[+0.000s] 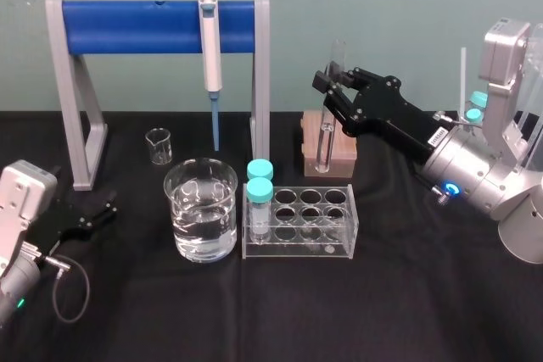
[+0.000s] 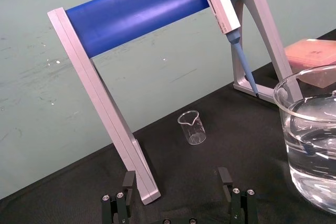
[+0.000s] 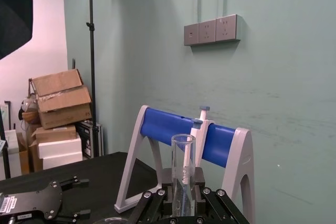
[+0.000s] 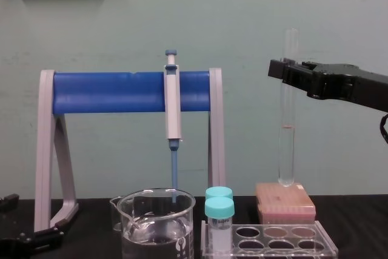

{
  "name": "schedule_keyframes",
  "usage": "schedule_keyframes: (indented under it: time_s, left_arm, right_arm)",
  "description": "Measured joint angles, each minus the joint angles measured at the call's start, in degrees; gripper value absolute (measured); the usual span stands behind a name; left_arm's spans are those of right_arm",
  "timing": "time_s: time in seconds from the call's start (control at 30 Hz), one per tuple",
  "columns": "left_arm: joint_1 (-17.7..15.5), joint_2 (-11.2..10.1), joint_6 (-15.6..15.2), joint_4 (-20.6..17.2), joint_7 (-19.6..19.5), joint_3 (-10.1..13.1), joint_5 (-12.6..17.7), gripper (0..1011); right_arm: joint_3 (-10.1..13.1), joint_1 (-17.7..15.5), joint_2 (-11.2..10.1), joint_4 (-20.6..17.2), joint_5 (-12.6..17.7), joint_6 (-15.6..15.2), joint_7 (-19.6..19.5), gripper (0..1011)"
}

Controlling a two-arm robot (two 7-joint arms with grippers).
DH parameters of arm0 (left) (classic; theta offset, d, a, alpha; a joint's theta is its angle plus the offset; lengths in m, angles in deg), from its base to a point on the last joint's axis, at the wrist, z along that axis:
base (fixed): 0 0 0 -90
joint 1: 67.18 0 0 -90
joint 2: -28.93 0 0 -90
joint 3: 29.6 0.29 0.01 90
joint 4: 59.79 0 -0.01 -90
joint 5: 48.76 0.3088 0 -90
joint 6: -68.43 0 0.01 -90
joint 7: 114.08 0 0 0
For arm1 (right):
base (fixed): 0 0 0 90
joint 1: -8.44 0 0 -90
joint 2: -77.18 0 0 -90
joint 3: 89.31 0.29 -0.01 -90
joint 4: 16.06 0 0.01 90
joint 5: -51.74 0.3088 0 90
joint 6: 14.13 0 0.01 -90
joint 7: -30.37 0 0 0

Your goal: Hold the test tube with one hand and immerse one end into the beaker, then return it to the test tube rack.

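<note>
My right gripper point(image 1: 334, 82) is shut on the test tube point(image 1: 326, 137), a long clear tube held upright in the air. Its round bottom hangs just above the pink box point(image 1: 333, 158), behind the test tube rack point(image 1: 316, 242). In the chest view the right gripper point(image 4: 284, 72) clamps the test tube point(image 4: 287, 144) near its upper part. The right wrist view has the test tube point(image 3: 182, 171) rising between the fingers point(image 3: 157, 199). The beaker point(image 1: 202, 209), holding clear liquid, stands left of the rack. My left gripper point(image 1: 103, 209) rests open at the table's near left.
A grey stand with a blue bar point(image 1: 157, 27) holds a white-and-blue pipette point(image 1: 210, 57) behind the beaker. A small glass beaker point(image 1: 159, 146) sits under it. Two teal-capped tubes point(image 1: 260, 188) fill the rack's left end. My right arm point(image 1: 509, 125) is at the far right.
</note>
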Motion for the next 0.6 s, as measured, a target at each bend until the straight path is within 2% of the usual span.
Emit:
schedule_keyframes:
  time_s: [0.37, 0.53, 0.6]
  left_arm:
    - [0.0, 0.0, 0.0, 0.0, 0.0, 0.0, 0.0, 1000]
    - [0.0, 0.0, 0.0, 0.0, 0.0, 0.0, 0.0, 1000]
    - [0.0, 0.0, 0.0, 0.0, 0.0, 0.0, 0.0, 1000]
  right_arm:
    - [-0.3, 0.5, 0.3, 0.4, 0.0, 0.1, 0.1, 225]
    - [-1.4, 2.4, 1.3, 1.8, -0.4, 0.6, 1.2, 225]
    - [-2.6, 4.0, 2.4, 3.2, -0.7, 1.0, 2.4, 225]
